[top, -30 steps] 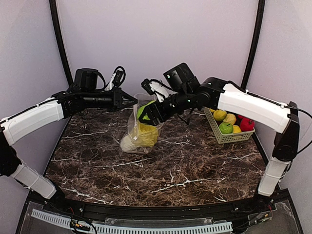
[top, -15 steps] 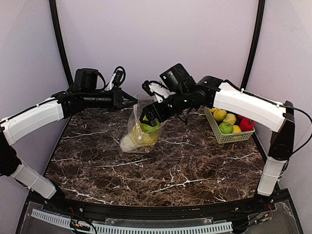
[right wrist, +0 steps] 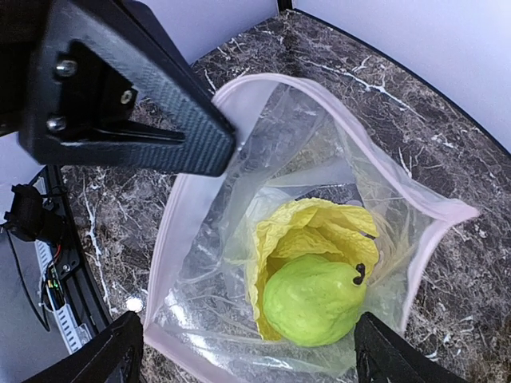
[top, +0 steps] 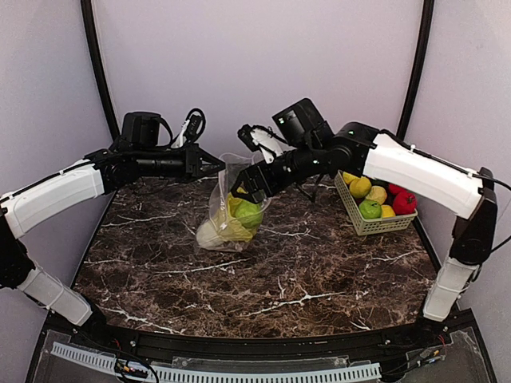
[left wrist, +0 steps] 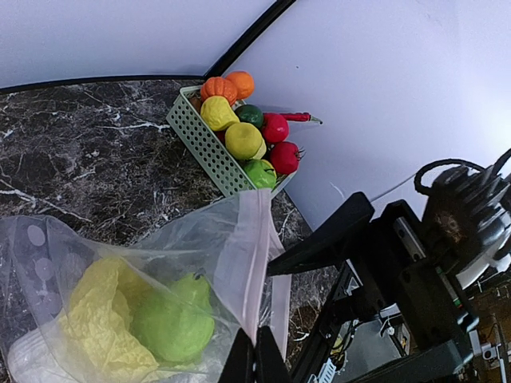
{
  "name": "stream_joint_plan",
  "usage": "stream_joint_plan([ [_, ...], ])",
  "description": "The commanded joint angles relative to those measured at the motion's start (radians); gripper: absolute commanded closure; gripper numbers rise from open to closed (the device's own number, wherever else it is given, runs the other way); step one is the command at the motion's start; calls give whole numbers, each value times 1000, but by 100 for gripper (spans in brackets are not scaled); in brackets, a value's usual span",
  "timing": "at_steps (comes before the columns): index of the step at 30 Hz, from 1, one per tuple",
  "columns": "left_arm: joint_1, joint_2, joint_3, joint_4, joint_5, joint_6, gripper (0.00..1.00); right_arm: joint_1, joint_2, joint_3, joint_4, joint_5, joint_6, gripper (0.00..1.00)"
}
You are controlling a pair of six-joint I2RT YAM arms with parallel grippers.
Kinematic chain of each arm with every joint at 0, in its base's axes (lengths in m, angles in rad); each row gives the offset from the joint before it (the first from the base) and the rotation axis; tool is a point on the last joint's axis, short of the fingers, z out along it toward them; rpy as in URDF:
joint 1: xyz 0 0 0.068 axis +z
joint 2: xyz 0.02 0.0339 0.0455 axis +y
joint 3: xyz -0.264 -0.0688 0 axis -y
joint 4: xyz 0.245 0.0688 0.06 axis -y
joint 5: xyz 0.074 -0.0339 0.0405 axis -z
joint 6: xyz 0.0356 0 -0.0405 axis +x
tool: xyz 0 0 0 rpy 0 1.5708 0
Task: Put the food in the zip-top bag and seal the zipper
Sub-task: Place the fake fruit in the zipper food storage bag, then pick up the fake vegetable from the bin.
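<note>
The tabletop (top: 263,279) is dark brown marble-look stone, shot through with thin white veins; it runs back to a plain pale backdrop (top: 263,56) that closes the space in at the rear and on both sides. The left pole (top: 97,64) and the right pole (top: 416,64) — both black — rise slanting along the seams of that backdrop; a pale green mesh basket (top: 371,226) sits on the far right of the tabletop, close by the backdrop's right side, its walls an open grid. Along the near edge runs a curved black rail (top: 263,338); just below it lies a white slotted strip (top: 239,373).
</note>
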Motion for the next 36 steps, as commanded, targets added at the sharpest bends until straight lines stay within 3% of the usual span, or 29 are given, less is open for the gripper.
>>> stream_joint_plan([
  [1, 6, -46, -18, 15, -9, 9, 99, 5, -165, -82, 101, -4, 7, 11],
  [8, 6, -50, -22, 15, -20, 5, 99, -36, -326, -227, 105, 191, 48, 5],
  [21, 6, -61, -33, 7, -29, 3, 99, -445, -425, -454, -41, 287, 184, 1],
  [36, 6, -72, -42, -1, -36, 7, 99, -886, -403, -662, -14, 326, 124, 1],
])
